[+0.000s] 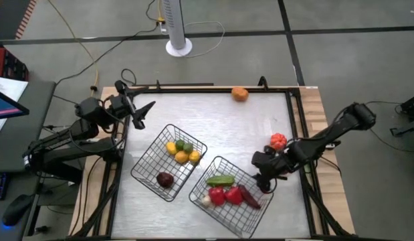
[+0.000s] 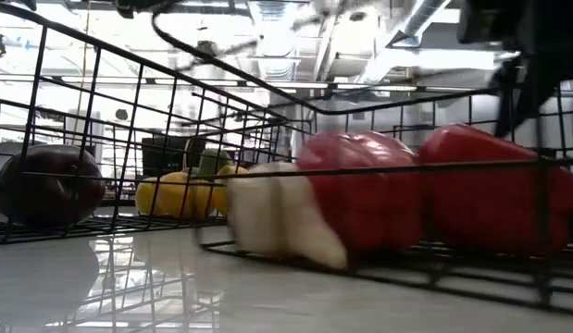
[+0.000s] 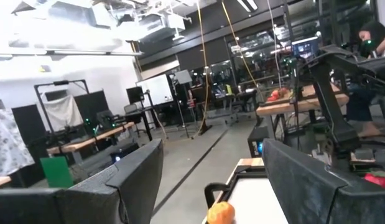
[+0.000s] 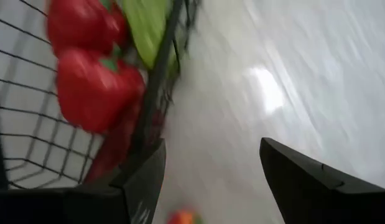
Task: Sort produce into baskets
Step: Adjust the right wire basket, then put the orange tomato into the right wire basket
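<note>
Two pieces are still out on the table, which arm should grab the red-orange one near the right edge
The right. Its open, empty gripper sits beside the right basket, close to that red-orange piece. The left gripper, also open, waits at the far left corner, closer to the orange one.

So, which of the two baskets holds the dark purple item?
The left basket, nearer the left arm: the dark purple piece lies there with yellow and green produce. The other basket holds mostly red pieces.
</note>
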